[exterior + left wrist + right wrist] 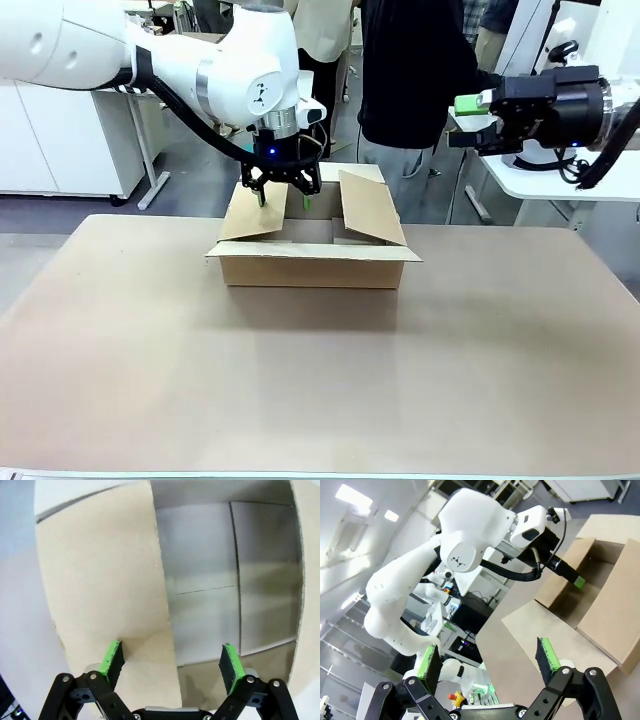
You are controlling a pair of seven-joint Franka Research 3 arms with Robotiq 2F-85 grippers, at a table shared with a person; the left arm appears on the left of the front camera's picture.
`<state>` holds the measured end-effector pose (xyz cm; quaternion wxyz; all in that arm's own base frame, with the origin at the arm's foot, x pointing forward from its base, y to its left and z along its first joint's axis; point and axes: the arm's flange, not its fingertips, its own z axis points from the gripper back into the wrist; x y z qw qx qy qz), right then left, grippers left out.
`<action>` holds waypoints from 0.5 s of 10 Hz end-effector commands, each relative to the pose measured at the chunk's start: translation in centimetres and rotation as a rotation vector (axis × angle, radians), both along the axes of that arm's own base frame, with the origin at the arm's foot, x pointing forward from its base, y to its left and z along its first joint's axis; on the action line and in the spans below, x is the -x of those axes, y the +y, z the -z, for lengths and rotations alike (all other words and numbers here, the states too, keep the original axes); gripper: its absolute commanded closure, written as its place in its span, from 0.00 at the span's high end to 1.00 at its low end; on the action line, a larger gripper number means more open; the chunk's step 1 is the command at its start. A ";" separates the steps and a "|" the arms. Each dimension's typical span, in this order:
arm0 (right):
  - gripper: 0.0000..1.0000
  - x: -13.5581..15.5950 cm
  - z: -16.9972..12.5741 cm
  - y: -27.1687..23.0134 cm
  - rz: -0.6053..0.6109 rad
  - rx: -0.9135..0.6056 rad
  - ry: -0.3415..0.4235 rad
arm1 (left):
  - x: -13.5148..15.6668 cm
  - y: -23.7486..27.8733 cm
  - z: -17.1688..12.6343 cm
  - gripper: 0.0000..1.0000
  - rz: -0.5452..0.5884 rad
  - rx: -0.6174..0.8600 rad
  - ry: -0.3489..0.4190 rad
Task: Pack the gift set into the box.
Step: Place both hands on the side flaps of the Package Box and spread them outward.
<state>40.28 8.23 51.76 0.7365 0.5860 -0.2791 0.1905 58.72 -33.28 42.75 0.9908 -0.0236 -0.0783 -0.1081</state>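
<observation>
Brown table (pixel 320 380) carries the box (pixel 312 262) at its far middle, flaps open. Left gripper (pixel 284 198) hangs over the box's left flap (pixel 100 580), its 2 fingers spread wide, holding nothing. Right gripper (pixel 465 122), raised at the right, is likewise spread wide and holds nothing.

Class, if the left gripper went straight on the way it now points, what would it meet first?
Probably the flap of the box: the open left gripper straddles its edge, the box floor lying beyond. Depth is unclear.
</observation>
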 end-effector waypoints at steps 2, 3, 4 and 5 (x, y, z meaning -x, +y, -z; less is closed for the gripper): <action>1.00 -0.1 -0.2 0.3 0.005 -0.030 -0.006 | 0.6 1.4 -0.8 1.00 -0.125 -0.283 -0.251; 1.00 -0.1 -0.2 0.3 0.005 -0.030 -0.006 | 1.0 1.3 -1.3 1.00 -0.145 -0.323 -0.286; 1.00 -0.1 -0.2 0.3 0.005 -0.030 -0.006 | 1.2 1.3 -1.3 1.00 -0.143 -0.333 -0.290; 1.00 -0.1 -0.2 0.3 0.005 -0.030 -0.006 | 1.2 1.3 -0.9 1.00 -0.156 -0.389 -0.306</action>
